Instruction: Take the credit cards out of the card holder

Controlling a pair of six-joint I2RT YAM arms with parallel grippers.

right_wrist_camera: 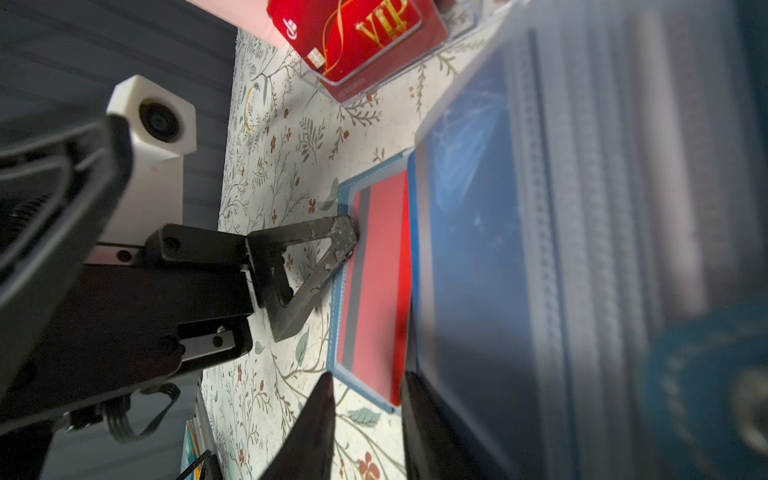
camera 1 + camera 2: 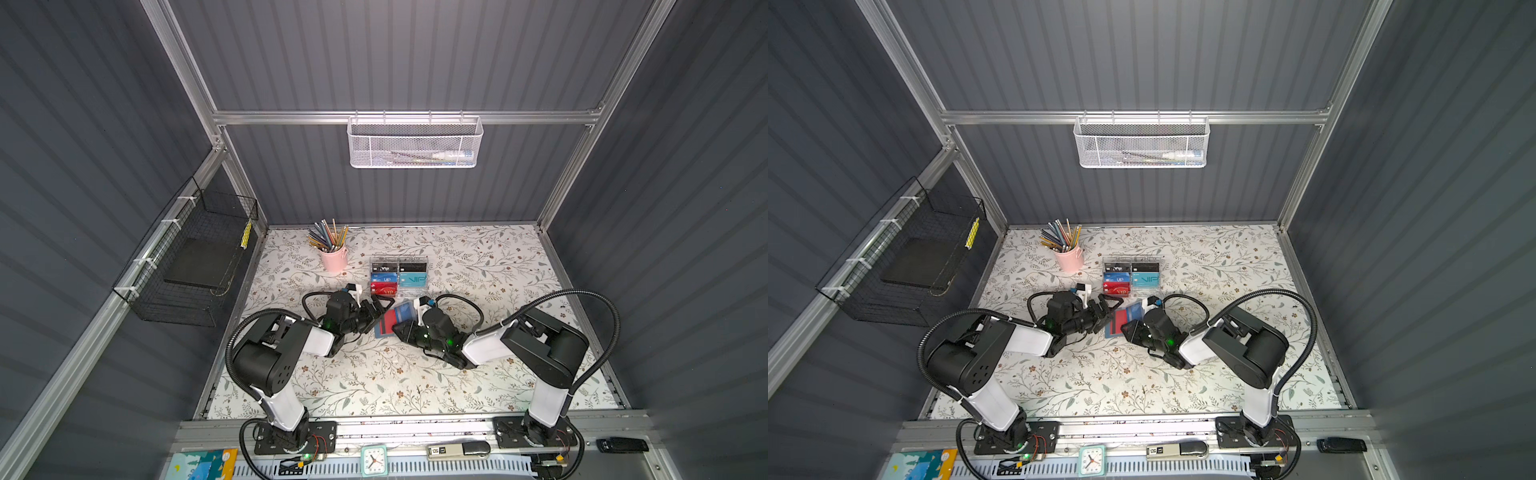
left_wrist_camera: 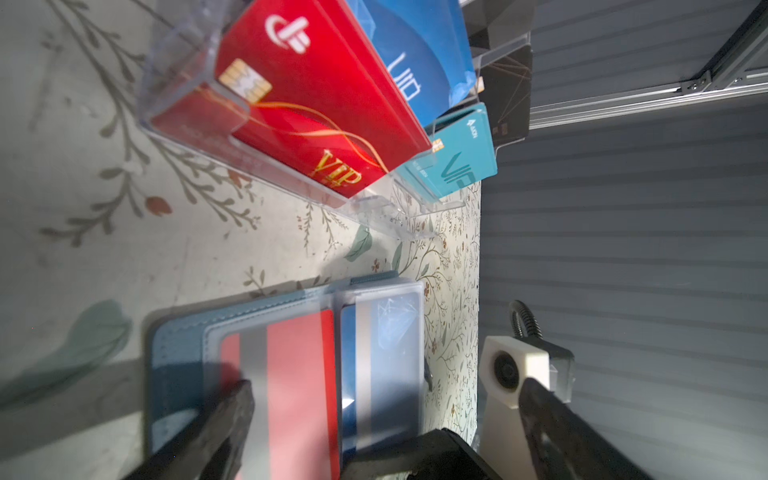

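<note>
The card holder (image 3: 174, 345) lay open on the desk (image 2: 374, 374) between the two arms, just in front of the acrylic rack (image 3: 187, 83). Its cover was a soft-looking blue-grey material with rounded corners and a line of pale stitching along the edge. Inside were glossy, clear plastic sleeves.

The leaf on the left arm's side lay flat and carried a red credit card (image 3: 295, 374), thin and rectangular, with a grey stripe running along it. Beside it a sleeve stood raised off the leaf. It held a blue credit card (image 3: 395, 374) with a silvery stripe and a faint pale line drawing near one end. Each card showed through its sleeve.

The left claw (image 2: 376, 311) was spread wide apart and empty. Its matte black, scuffed triangular fingers (image 1: 340, 237) sat low over the holder, and one tip touched the stitched edge of the red card's leaf.

The right claw (image 1: 368, 376) had its dark pointed fingers a narrow way apart over a corner of the holder. The raised sleeves leaned close against it, blurred in the right wrist view. Whether it pinched them could not be told.

The rack was hard, clear and tiered. It held a shiny red VIP card (image 3: 311, 104) with gold lettering, a blue VIP card (image 3: 415, 62) and a teal VIP card (image 3: 457, 158). The desk wore a pale matte sheet printed with leafy sprigs and small brown flowers. A smooth pink cup (image 2: 334, 257) of pencils stood towards the back.
</note>
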